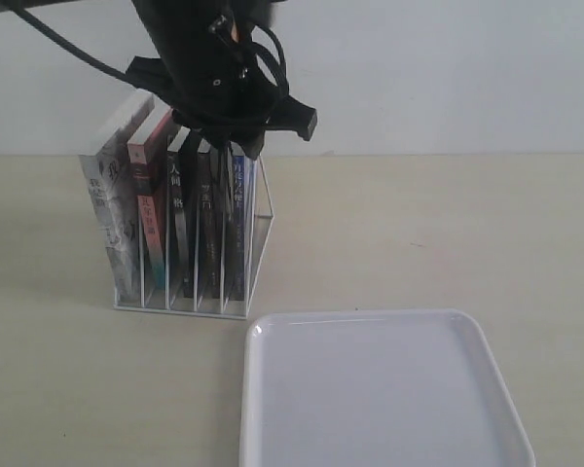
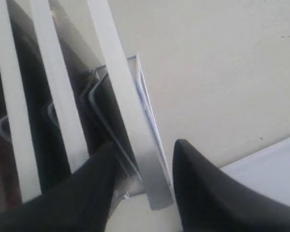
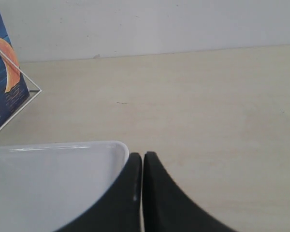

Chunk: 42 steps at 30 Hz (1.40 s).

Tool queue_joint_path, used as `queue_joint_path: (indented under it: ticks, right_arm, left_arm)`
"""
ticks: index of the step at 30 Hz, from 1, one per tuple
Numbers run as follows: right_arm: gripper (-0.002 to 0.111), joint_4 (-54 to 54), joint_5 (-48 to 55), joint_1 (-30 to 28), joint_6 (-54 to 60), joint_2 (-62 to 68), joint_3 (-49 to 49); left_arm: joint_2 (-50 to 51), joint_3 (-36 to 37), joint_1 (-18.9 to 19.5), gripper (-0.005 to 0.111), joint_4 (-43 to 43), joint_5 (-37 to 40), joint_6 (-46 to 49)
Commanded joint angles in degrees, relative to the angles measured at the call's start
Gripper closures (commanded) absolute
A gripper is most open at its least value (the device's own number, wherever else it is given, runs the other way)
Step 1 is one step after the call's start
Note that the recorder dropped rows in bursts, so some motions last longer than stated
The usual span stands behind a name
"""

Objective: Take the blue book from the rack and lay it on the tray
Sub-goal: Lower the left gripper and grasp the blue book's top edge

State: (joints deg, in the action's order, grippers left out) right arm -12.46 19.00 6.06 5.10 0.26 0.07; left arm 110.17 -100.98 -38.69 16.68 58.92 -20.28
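Observation:
The blue book (image 1: 237,219) stands in the rightmost slot of the white wire rack (image 1: 262,248), blue spine facing out. My left gripper (image 1: 236,146) is at the book's top, coming down from above. In the left wrist view the left gripper (image 2: 145,145) is open, and the book's pale top edge (image 2: 141,125) runs between the two black fingers with a gap on one side. The white tray (image 1: 380,389) lies in front of the rack, to the right. My right gripper (image 3: 143,155) is shut on nothing beside a tray corner (image 3: 117,146). The book's cover (image 3: 2,72) shows its orange crescent.
Two black-spined books (image 1: 180,224), a pink-and-teal-spined book (image 1: 151,229) and a grey-white book (image 1: 112,209) fill the other slots. White rack dividers (image 2: 58,96) run close past the left fingers. A pale wall stands behind the beige table (image 1: 438,233).

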Motion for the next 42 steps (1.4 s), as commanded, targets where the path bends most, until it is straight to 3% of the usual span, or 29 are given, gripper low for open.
queue_joint_path:
  ticks: [1, 8, 26, 34, 39, 42]
  right_arm:
    - [0.108, 0.29, -0.49, -0.28, -0.1, -0.26, -0.07]
    - [0.108, 0.29, -0.49, -0.28, -0.1, -0.26, -0.07]
    - [0.108, 0.29, -0.49, -0.28, -0.1, -0.26, -0.07]
    - [0.108, 0.29, -0.49, -0.28, -0.1, -0.26, -0.07]
    - [0.108, 0.29, -0.49, -0.28, -0.1, -0.26, -0.07]
    - [0.108, 0.29, -0.49, -0.28, -0.1, -0.26, -0.07]
  left_arm:
    - [2.66, -0.34, -0.24, 0.069, -0.16, 0.9, -0.65]
    - [3.48, -0.34, -0.24, 0.07, 1.33, 0.91, -0.51]
    - [3.48, -0.34, -0.24, 0.09, 1.82, 2.17, 0.61]
    - [2.7, -0.34, -0.24, 0.091, 2.58, 2.91, 0.86]
    - [0.02, -0.34, -0.24, 0.102, 3.44, 2.77, 0.86]
    - [-1.72, -0.34, -0.24, 0.102, 3.46, 2.65, 1.0]
